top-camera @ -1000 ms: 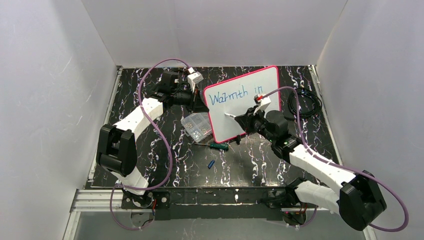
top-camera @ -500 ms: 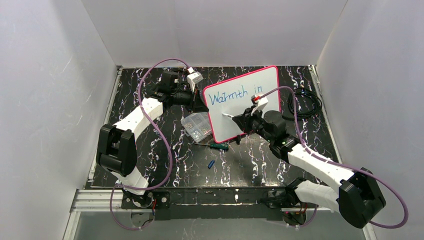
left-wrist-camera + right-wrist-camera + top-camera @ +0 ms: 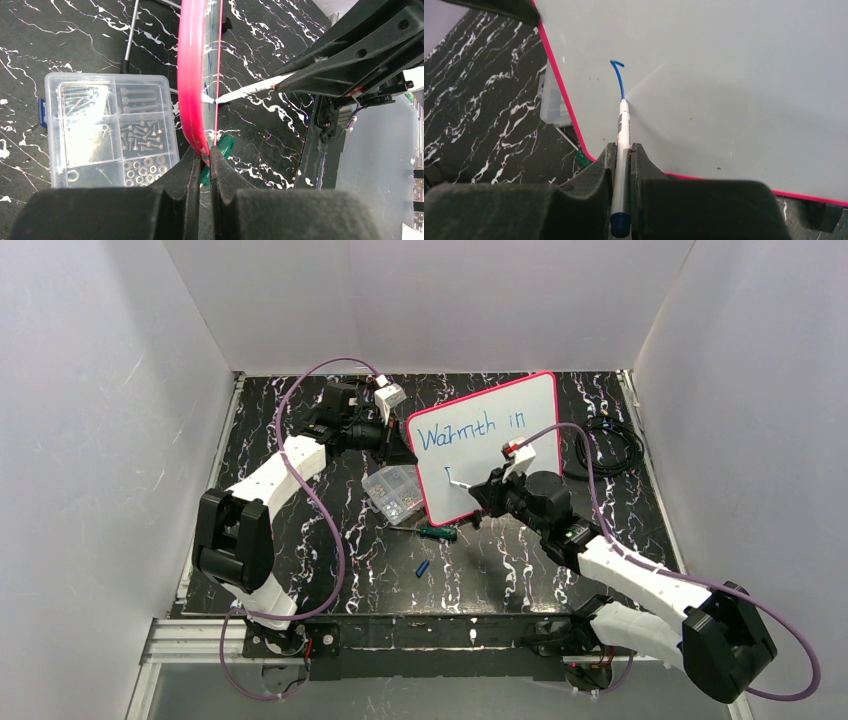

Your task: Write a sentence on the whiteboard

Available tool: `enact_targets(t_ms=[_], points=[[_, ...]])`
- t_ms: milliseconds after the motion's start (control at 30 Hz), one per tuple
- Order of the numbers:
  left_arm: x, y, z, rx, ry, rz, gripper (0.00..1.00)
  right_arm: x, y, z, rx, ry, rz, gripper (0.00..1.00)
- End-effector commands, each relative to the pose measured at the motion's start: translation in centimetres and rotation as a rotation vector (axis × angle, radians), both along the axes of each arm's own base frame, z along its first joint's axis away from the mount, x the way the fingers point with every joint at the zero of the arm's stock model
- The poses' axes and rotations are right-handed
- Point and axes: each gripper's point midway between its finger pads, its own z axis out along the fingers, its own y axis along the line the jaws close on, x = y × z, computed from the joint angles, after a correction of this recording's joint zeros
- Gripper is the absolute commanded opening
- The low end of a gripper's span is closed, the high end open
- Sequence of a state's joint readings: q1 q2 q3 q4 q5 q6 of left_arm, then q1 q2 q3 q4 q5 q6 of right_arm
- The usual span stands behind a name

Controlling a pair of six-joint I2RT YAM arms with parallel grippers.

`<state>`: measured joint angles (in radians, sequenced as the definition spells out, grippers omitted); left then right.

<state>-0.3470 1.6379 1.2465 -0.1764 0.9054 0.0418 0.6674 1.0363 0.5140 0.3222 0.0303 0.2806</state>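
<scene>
The left gripper (image 3: 205, 158) clamps tight on the edge of the white, pink-rimmed whiteboard (image 3: 540, 405). The right gripper (image 3: 623, 150) squeezes a thin white marker (image 3: 623, 127), its tip touching the board under the blue words (image 3: 470, 431). Pushing too hard could tip the board.

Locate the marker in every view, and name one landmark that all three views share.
Top external: the marker is at picture centre, its tip on the lower left of the whiteboard.
Left wrist: the marker is right of centre, slanting left onto the board's face.
Right wrist: the marker is bottom centre, pointing up the picture.
Shared landmark: the whiteboard's pink rim, which shows in all three views.
</scene>
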Motion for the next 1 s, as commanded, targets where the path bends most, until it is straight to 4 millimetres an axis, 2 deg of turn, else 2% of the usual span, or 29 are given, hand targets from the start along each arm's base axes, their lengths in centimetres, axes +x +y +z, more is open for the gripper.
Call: enact_targets(t_ms=[0, 100, 200, 433, 533, 967], points=[[-1.5, -0.7, 4.2, -0.066, -0.083, -0.075, 0.0, -0.5, -1.1, -2.5, -0.063, 0.044, -0.037, 0.01], [-1.5, -0.7, 4.3, -0.068, -0.084, -0.076, 0.0, -0.8, -0.8, -2.7, -0.06, 0.052, -0.028, 0.01], [-1.5, -0.7, 4.3, -0.068, -0.083, -0.076, 0.0, -0.9, -0.4, -1.9, -0.033, 0.039, -0.021, 0.01], [-1.5, -0.7, 4.2, -0.068, -0.083, -0.076, 0.0, -0.8, 0.9, 2.3, 0.101, -0.025, 0.001, 0.01], [-1.5, -0.7, 4.4, -0.071, -0.084, -0.076, 0.0, -0.7, 1.3, 3.5, 0.128, -0.04, 0.009, 0.01], [-1.6, -0.7, 4.4, -0.071, -0.086, -0.078, 0.0, 0.4, 1.0, 2.7, 0.098, -0.053, -0.035, 0.01]])
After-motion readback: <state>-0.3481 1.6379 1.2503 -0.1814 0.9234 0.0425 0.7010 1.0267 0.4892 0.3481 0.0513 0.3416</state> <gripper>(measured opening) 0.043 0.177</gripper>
